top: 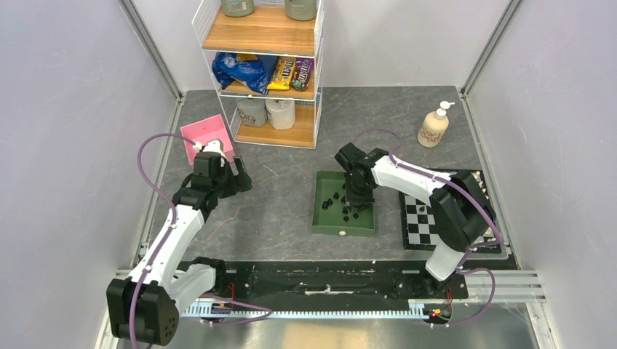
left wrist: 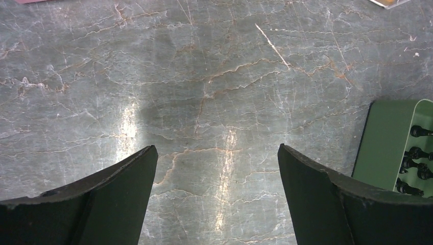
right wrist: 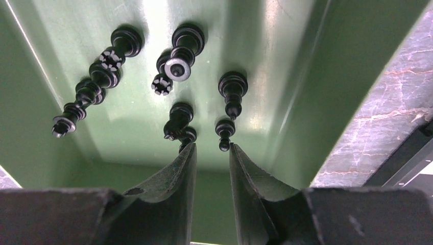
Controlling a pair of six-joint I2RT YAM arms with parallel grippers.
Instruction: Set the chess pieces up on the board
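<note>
Presently, item one: right gripper (right wrist: 212, 148), lowered into the green tray (right wrist: 316, 76), its fingers drawn near one another with a narrow slit between them. Nothing sits in that slit; only tray floor shows through. Its tips point at two of the chess pieces (right wrist: 178, 56): a small black pawn (right wrist: 223, 130) standing just beyond one tip, and another black piece (right wrist: 179, 122) just beyond the other. Whether either tip touches its piece cannot be told. Further black pieces stand upright across the tray floor. Item two: left gripper (left wrist: 217, 148), fingers spread wide, holding nothing, poised over bare grey table (left wrist: 204, 76) left of the tray. Item three: the board (top: 418, 218), flat on the table just right of the tray, partly hidden under the right arm.
</note>
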